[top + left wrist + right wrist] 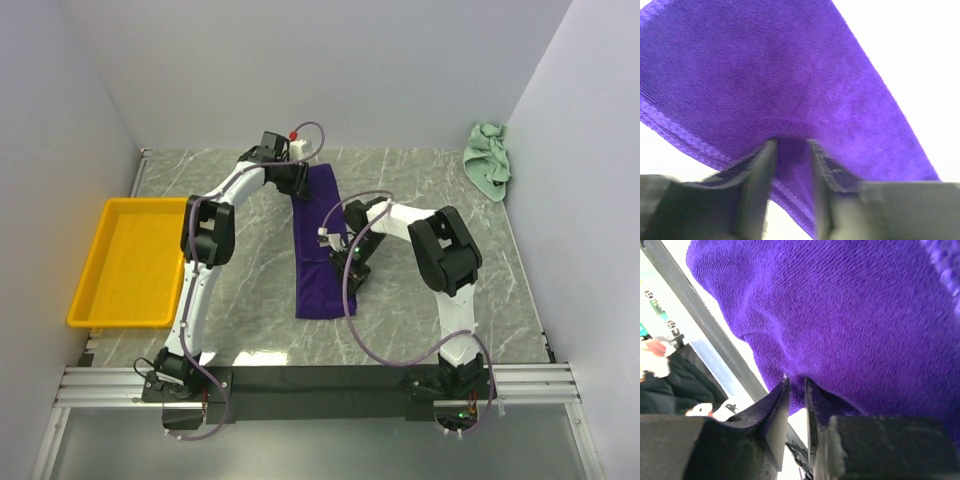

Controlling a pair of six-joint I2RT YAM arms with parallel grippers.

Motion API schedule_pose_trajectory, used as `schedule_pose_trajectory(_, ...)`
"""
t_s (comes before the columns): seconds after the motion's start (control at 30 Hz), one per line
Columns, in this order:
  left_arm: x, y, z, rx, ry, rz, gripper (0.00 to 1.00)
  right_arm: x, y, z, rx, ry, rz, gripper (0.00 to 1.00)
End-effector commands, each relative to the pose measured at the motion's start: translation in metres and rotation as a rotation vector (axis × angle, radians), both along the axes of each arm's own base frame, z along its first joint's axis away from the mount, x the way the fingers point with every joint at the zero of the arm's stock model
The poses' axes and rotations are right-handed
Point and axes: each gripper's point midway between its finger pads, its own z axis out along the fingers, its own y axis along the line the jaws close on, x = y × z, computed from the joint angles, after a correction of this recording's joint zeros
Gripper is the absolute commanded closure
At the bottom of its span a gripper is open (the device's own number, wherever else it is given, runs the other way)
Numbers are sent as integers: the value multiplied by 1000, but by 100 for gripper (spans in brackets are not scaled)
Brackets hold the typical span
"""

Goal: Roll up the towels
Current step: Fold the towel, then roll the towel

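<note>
The purple towel (322,250) lies lengthwise on the marble table, running from the back toward the front. My left gripper (298,186) is at its far end, partly open at the purple cloth (790,90), with fabric between the fingertips (792,142). My right gripper (350,262) is at the towel's right edge near the front end, shut on a fold of the cloth (850,315) at its tips (796,380). The mint green towel (488,160) lies crumpled in the back right corner, away from both grippers.
A yellow plastic tray (88,272) sits at the left edge of the table. White walls close the back and both sides. A metal rail with the arm bases (320,385) runs along the front edge.
</note>
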Motion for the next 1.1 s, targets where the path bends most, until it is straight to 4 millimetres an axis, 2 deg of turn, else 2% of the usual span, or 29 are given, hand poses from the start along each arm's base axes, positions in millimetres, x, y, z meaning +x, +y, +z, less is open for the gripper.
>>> schedule_pose_trajectory(0.0, 8, 7, 30, -42, -20, 10, 55, 4, -5, 28, 22, -63, 1, 73)
schedule_pose_trajectory(0.03, 12, 14, 43, -50, -41, 20, 50, 8, -8, 40, 33, -101, -8, 72)
schedule_pose_trajectory(0.07, 12, 17, 74, -62, -93, 10, 46, 13, -10, 47, 40, -127, -13, 70)
schedule_pose_trajectory(0.17, 5, 34, 108, -33, -178, -21, 36, 40, -17, 71, 61, -212, -76, 67)
schedule_pose_trajectory(0.2, -7, 41, 129, -17, -210, -27, 35, 47, -17, 76, 67, -228, -90, 67)
schedule_pose_trajectory(0.23, -14, 46, 138, -1, -233, -35, 33, 55, -19, 79, 67, -233, -116, 67)
schedule_pose_trajectory(0.27, -26, 53, 173, 18, -319, -58, 33, 72, -21, 86, 80, -268, -145, 66)
schedule_pose_trajectory(0.3, -43, 59, 156, 45, -287, -65, 33, 80, -21, 89, 81, -271, -173, 66)
schedule_pose_trajectory(0.33, -55, 63, 160, 62, -309, -88, 34, 86, -20, 85, 80, -261, -189, 66)
schedule_pose_trajectory(0.37, -74, 69, 190, 65, -377, -99, 34, 95, -18, 91, 89, -280, -197, 66)
schedule_pose_trajectory(0.4, -96, 74, 168, 90, -332, -121, 35, 98, -15, 90, 86, -276, -204, 66)
schedule_pose_trajectory(0.43, -112, 74, 168, 125, -366, -176, 35, 106, -13, 86, 79, -285, -212, 66)
schedule_pose_trajectory(0.47, -141, 80, 166, 157, -381, -211, 36, 111, -12, 86, 79, -289, -225, 66)
schedule_pose_trajectory(0.53, -169, 75, 162, 250, -472, -314, 37, 119, -8, 79, 66, -281, -250, 66)
schedule_pose_trajectory(0.57, -196, 78, 156, 276, -494, -353, 37, 124, -5, 83, 84, -285, -259, 66)
schedule_pose_trajectory(0.6, -209, 76, 153, 302, -522, -388, 37, 126, -2, 82, 89, -272, -265, 66)
schedule_pose_trajectory(0.63, -226, 64, 149, 343, -567, -455, 37, 127, 1, 78, 91, -259, -269, 66)
schedule_pose_trajectory(0.7, -256, 55, 136, 373, -609, -527, 36, 131, 7, 75, 93, -256, -278, 66)
schedule_pose_trajectory(0.73, -277, 37, 130, 367, -629, -600, 35, 135, 9, 68, 87, -263, -278, 66)
schedule_pose_trajectory(0.8, -300, 28, 113, 368, -620, -660, 34, 139, 12, 61, 64, -282, -276, 66)
schedule_pose_trajectory(0.83, -319, 12, 108, 346, -617, -706, 33, 142, 16, 53, 58, -280, -274, 67)
schedule_pose_trajectory(0.87, -330, 8, 94, 350, -587, -736, 32, 145, 17, 52, 59, -286, -277, 67)
schedule_pose_trajectory(0.93, -351, -9, 84, 332, -579, -796, 30, 149, 20, 43, 45, -282, -277, 67)
schedule_pose_trajectory(0.97, -357, -12, 72, 345, -562, -812, 29, 151, 22, 43, 45, -288, -276, 67)
schedule_pose_trajectory(1.0, -355, -20, 72, 343, -592, -806, 28, 152, 21, 40, 38, -286, -279, 67)
schedule_pose_trajectory(1.03, -363, -27, 67, 341, -596, -827, 28, 152, 21, 35, 26, -279, -279, 68)
schedule_pose_trajectory(1.07, -363, -30, 58, 356, -590, -833, 28, 154, 21, 35, 23, -283, -279, 68)
